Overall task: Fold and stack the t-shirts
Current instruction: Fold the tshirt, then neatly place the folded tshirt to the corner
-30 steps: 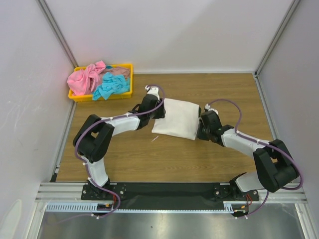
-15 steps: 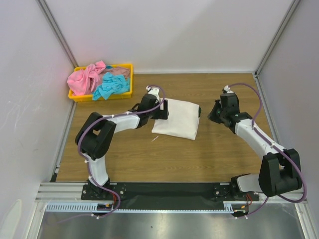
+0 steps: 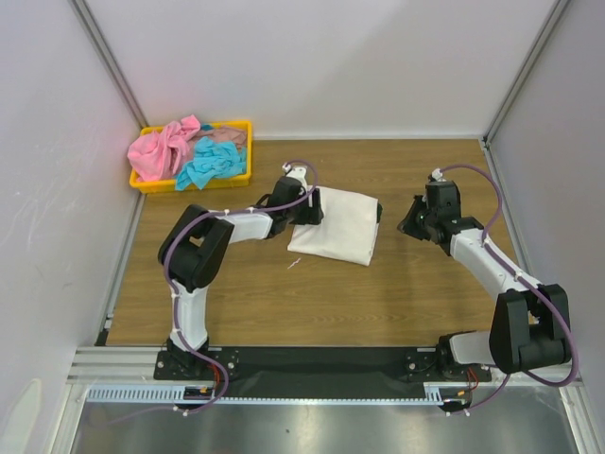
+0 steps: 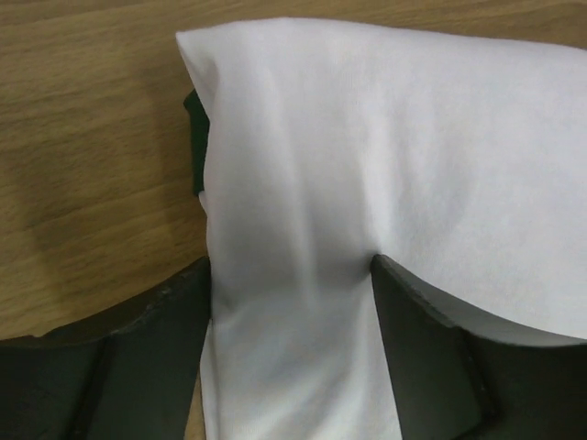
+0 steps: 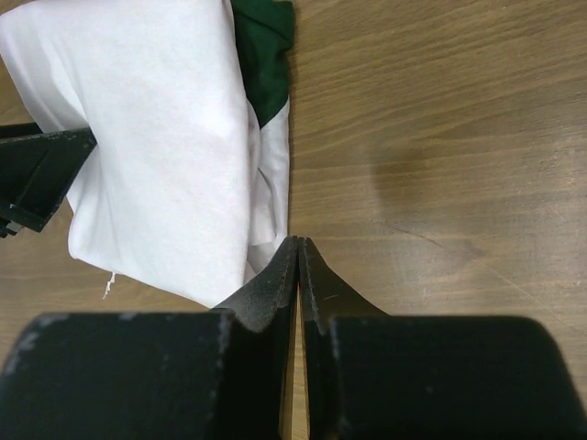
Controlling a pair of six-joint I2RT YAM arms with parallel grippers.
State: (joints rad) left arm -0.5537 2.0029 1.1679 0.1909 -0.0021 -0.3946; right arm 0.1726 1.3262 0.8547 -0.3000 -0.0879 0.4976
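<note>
While the white t-shirt lies folded into a rough rectangle at the centre of the wooden table, we log the left arm as low and the right arm as raised, one on each side of it.

Left gripper: at the shirt's left edge in the overhead view. In the left wrist view its two black fingers stand on either side of a fold of white cloth. The cloth fills the gap and touches both fingers, with creases running toward the right-hand one, but the fingers are still open, not yet clamped on the shirt's edge. A strip of dark green sleeve shows under the white layer at the upper left of that view.

Right gripper: right of the shirt and clear of the cloth, over bare wood. In the right wrist view its fingers are pressed together with nothing between them. Their tips point at the shirt's near edge, just beside it. They do not touch it. The green sleeve pokes out at the top centre of that view.

A small white fleck lies on the wood just below the shirt's lower left corner.

Yellow tray: upper left of the overhead view, against the back wall. It holds a crumpled pink t-shirt on the left and a turquoise t-shirt beside it. Both are unfolded and well apart from the white one.
</note>
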